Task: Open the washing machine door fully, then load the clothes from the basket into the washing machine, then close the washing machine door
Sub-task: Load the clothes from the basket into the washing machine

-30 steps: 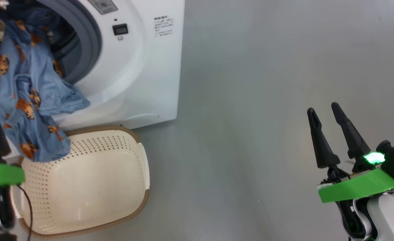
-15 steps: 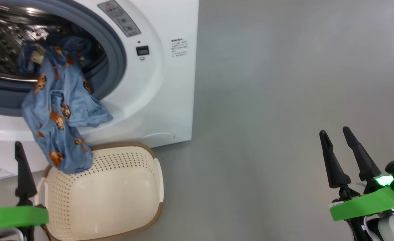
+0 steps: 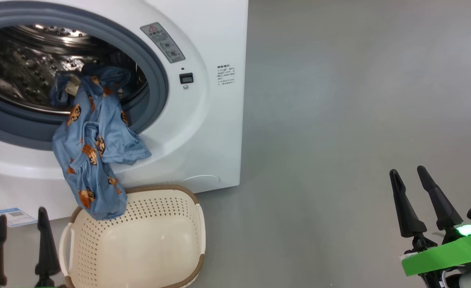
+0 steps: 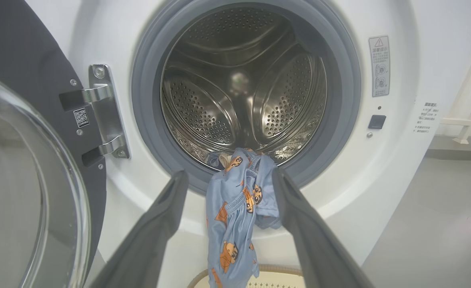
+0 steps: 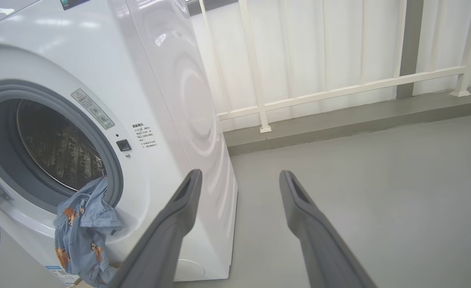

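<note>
**Machine and door.** The washing machine is found with its opening exposed. In the left wrist view the washing machine door is seen swung wide on its hinge, to the left of the opening.

**Clothes.** The clothes are draped over the lower lip of the grey gasket. Their upper part lies inside the steel drum. The greater part hangs down the white front, and the lowest fold reaches over the back rim of the basket. Whether the fold touches the rim cannot be told.

**Basket.** The basket is set on the grey floor just before the machine. Its cream bottom is open to view.

**Left gripper.** The left gripper is placed low beside the basket, clear of the clothes. Its fingers are spread wide and nothing is held.

**Right gripper.** The right gripper is positioned well apart to the right, over bare floor. Its fingers are likewise spread wide and nothing is held.
</note>
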{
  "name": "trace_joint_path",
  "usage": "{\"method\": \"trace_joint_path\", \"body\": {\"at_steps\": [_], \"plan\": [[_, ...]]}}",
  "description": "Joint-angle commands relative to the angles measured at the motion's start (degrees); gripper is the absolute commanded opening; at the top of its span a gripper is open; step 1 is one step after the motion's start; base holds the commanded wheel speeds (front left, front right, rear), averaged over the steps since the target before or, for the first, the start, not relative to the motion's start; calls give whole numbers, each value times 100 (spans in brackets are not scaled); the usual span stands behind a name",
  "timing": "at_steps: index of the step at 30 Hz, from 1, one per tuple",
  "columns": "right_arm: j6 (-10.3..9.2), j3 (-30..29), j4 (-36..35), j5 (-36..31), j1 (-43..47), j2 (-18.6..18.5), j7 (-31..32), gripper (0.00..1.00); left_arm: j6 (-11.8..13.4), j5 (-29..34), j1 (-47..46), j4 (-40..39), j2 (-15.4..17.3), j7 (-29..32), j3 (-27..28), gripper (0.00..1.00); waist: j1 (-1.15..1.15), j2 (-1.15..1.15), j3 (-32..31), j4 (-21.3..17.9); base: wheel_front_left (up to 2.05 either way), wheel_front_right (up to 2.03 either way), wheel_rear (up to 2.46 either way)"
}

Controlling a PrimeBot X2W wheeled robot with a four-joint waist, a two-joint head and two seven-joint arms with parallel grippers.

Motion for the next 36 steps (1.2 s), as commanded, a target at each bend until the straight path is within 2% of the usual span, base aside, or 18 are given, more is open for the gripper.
{"method": "trace_joint_path", "body": {"at_steps": [1,21,28,36], "plan": [[31,32,-143,41,68,-140,-46,100,-12,-33,68,-244,79,-33,157,100,0,0,-60,8,0,0,0],[31,-61,-236,33,182,-173,-46,100,-12,-95,517,-695,55,-33,151,100,0,0,-6,75,0,0,0],[31,-23,-276,18,82,-122,-46,100,-12,-364,292,-273,104,-33,-38,100,0,0,243,34,0,0,0],[31,49,-331,-46,-206,19,-46,100,-12,-666,-473,629,459,-33,-540,100,0,0,867,-87,0,0,0]]}}
